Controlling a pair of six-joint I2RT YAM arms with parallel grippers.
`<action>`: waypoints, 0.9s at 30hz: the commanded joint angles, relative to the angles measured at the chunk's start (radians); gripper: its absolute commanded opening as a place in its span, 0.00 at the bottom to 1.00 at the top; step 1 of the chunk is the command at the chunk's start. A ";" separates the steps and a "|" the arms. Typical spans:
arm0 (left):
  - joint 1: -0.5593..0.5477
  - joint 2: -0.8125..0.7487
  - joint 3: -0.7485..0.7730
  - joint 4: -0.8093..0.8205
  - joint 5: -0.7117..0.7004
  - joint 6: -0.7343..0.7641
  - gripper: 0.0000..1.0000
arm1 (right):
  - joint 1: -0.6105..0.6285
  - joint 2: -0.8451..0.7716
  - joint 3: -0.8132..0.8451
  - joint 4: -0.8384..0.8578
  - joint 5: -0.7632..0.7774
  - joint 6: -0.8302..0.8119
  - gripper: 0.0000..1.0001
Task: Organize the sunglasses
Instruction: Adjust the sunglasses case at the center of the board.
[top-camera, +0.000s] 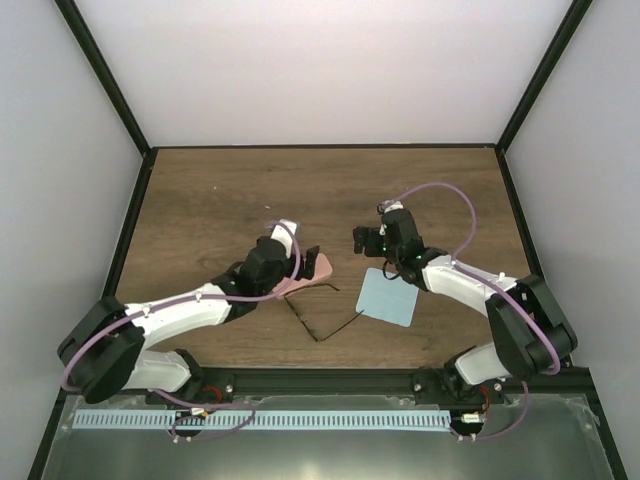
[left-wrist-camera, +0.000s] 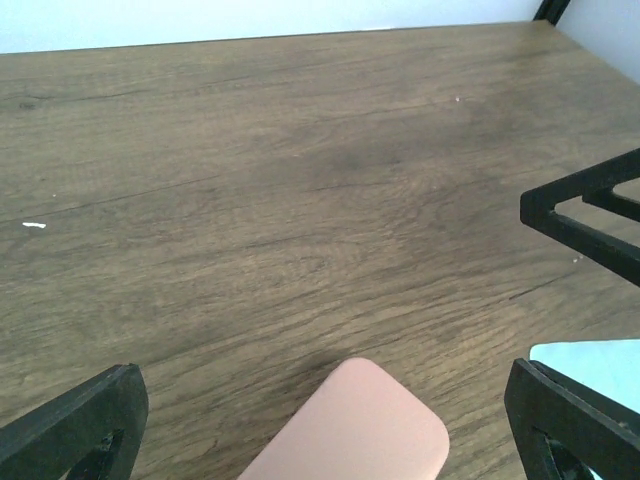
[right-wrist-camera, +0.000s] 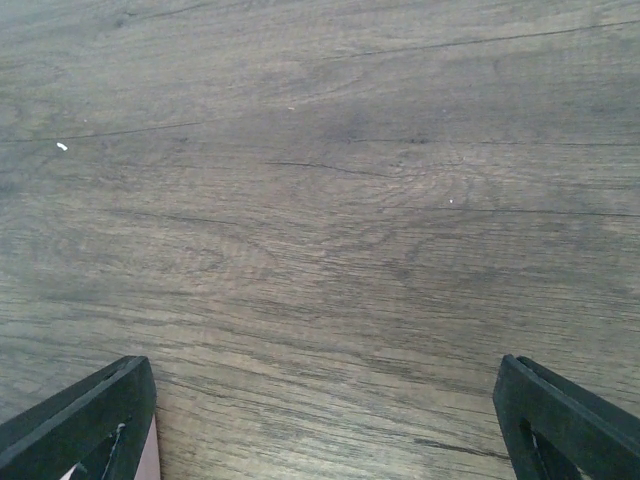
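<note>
The sunglasses (top-camera: 305, 320) lie on the table in the top view as thin dark wire lines with their temple arms spread, just in front of a pink case (top-camera: 320, 267). My left gripper (top-camera: 303, 268) is open and hovers over the case's far end. In the left wrist view the case's rounded end (left-wrist-camera: 355, 430) lies between the open left gripper (left-wrist-camera: 322, 378). My right gripper (top-camera: 368, 250) is open and empty over bare wood behind a light blue cloth (top-camera: 389, 297). The right wrist view shows the right gripper (right-wrist-camera: 320, 370) wide open. The sunglasses are out of both wrist views.
The cloth's corner (left-wrist-camera: 600, 360) and the right gripper's dark fingers (left-wrist-camera: 590, 215) show at the right of the left wrist view. A pink sliver of the case (right-wrist-camera: 150, 455) shows by the right gripper's left finger. Black frame posts and white walls bound the wooden table (top-camera: 250, 190).
</note>
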 joint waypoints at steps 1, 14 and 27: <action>0.000 0.044 0.055 -0.038 0.015 0.057 1.00 | 0.008 0.027 0.053 -0.020 0.024 0.005 0.95; -0.001 0.253 0.228 -0.304 0.078 0.155 0.98 | 0.008 0.026 0.050 -0.013 -0.003 -0.004 0.95; -0.004 0.346 0.301 -0.397 0.222 0.210 0.67 | 0.008 0.038 0.058 -0.020 -0.013 -0.008 0.95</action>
